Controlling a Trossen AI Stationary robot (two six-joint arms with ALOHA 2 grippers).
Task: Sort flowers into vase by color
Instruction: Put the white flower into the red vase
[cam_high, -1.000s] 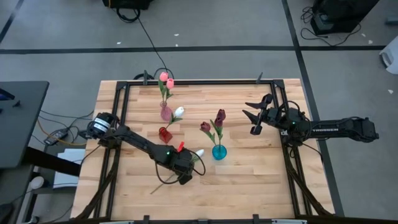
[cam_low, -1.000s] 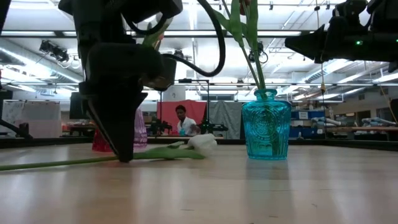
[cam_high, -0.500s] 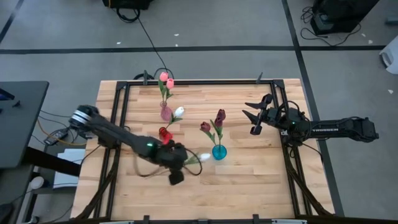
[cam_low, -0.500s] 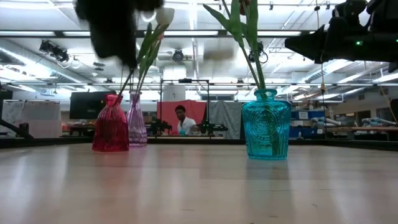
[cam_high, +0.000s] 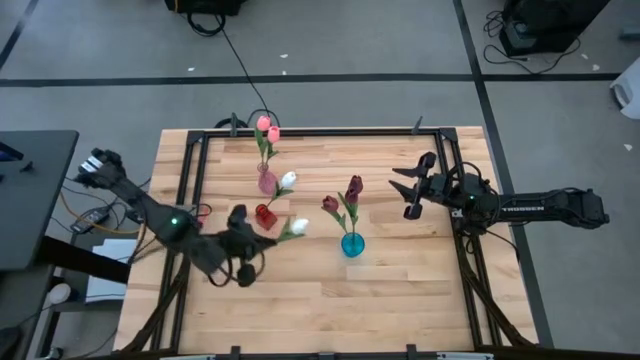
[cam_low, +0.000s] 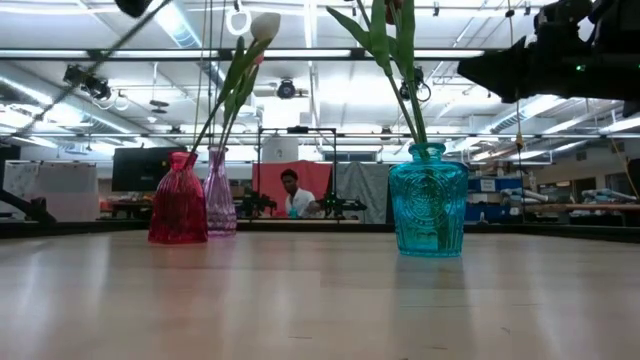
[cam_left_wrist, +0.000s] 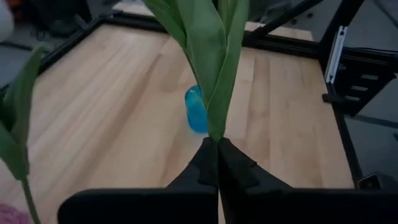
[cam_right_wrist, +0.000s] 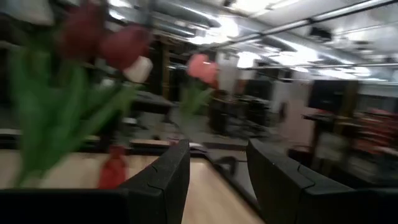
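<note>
My left gripper (cam_high: 260, 243) hangs above the table's left middle, shut on a white tulip (cam_high: 297, 227) whose green leaves (cam_left_wrist: 211, 56) stand out past the fingertips. Its thin stem (cam_low: 100, 60) crosses the low view's top left. A red vase (cam_high: 264, 215) holds another white tulip (cam_high: 288, 180). The lilac vase (cam_high: 267, 181) holds two pink tulips (cam_high: 266, 128). Standing in the blue vase (cam_high: 352, 243) are dark maroon tulips (cam_high: 354, 186). My right gripper (cam_high: 405, 186) waits open at the right, raised. My left gripper pinches the white tulip at the base of its leaves (cam_left_wrist: 216, 134) between its two shut fingers (cam_left_wrist: 205, 163). The fingers come from the table's left, slanting down. The tulip is lifted clear of the table, its head toward the blue vase.
A black metal frame (cam_high: 330, 131) runs along the table's edges. The red and lilac vases stand close together left of the table's middle, the blue vase apart to their right. Bare wood (cam_high: 400, 300) lies along the near side. A person (cam_low: 293, 190) shows far behind the table.
My left gripper has risen from the table and swung toward its left edge, tipping from pointing down to nearly level. The white tulip, which lay flat on the wood near the blue vase, has been lifted clear with it.
</note>
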